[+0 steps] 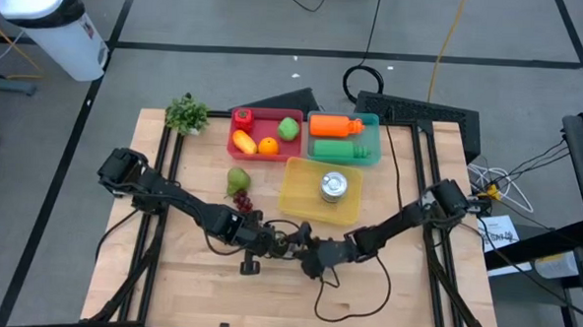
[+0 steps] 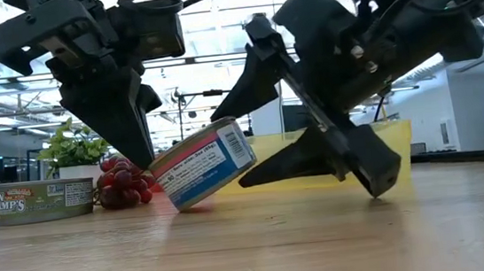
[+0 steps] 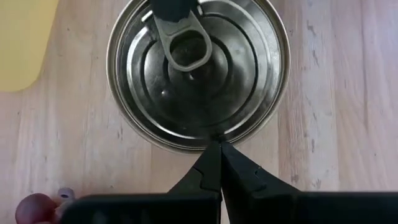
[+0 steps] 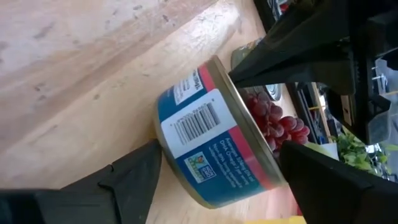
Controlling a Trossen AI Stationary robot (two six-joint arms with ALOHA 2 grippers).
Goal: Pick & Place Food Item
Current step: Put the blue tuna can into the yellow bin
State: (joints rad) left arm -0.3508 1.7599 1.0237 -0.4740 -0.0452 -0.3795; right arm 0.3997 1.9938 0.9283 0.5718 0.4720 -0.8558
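Observation:
A blue-and-red labelled can (image 2: 205, 166) stands tilted near the table's middle. Its lid (image 3: 196, 68) with a pull tab faces my left arm, and one edge of its base (image 2: 186, 203) is on the wood. My left gripper (image 3: 219, 152) is shut, its tips at the lid's rim on the low side. My right gripper (image 4: 217, 168) is open around the can's raised side. One finger (image 4: 134, 174) is at the base and the other (image 4: 317, 177) by the lid. My left gripper rests its shut fingertips against the lid's rim (image 3: 214, 138) on the can's low side, coming steeply from above. My right gripper has its lower finger (image 2: 316, 159) under the raised edge of the can's base (image 2: 249, 163), reaching in nearly level from the table's right. Whether its upper finger (image 2: 249, 72) touches the lid's rim, I cannot tell.
Behind the can lie red grapes (image 2: 122, 187) and a pear (image 1: 236, 181). A yellow tray (image 1: 300, 198) holds another can (image 1: 334, 186). A red tray (image 1: 265, 133) of fruit and a green tray (image 1: 344, 138) of bottles stand at the far edge. A green-labelled can (image 2: 42, 201) sits nearby.

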